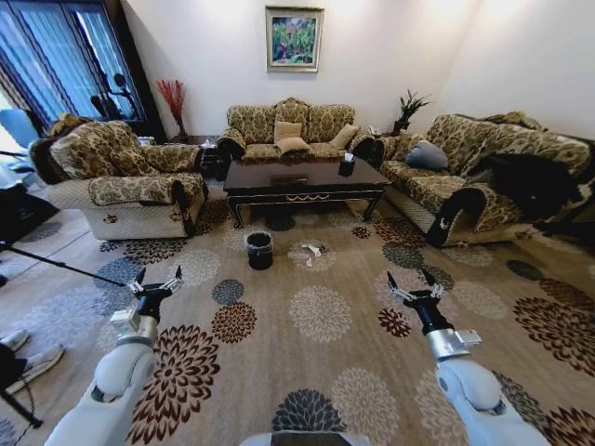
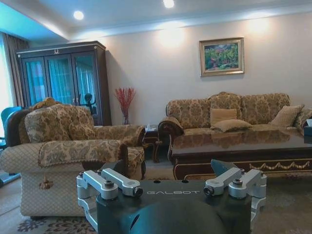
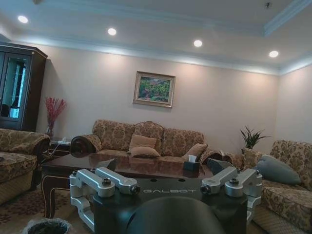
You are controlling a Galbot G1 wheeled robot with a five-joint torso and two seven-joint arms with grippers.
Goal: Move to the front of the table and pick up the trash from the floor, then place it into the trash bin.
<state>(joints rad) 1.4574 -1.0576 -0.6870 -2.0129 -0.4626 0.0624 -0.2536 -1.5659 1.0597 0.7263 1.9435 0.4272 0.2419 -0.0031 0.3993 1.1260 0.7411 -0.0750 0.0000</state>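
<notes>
Both arms are held out high over the patterned carpet (image 1: 321, 316), well short of the worktop (image 1: 305, 178). The left end effector (image 1: 156, 281) is seen with its fingers spread wide, nothing held; the right end effector (image 1: 413, 284) is likewise splayed open and empty. The trash (image 1: 312, 251) is seen lying on the carpet in front of the worktop, just beside the trash bin (image 1: 259, 250), which stands upright on the robot's left of it.

Spread right tool (image 3: 161, 168) before the table (image 3: 122, 165); perhaps the trash bin (image 3: 46, 226) below.
</notes>
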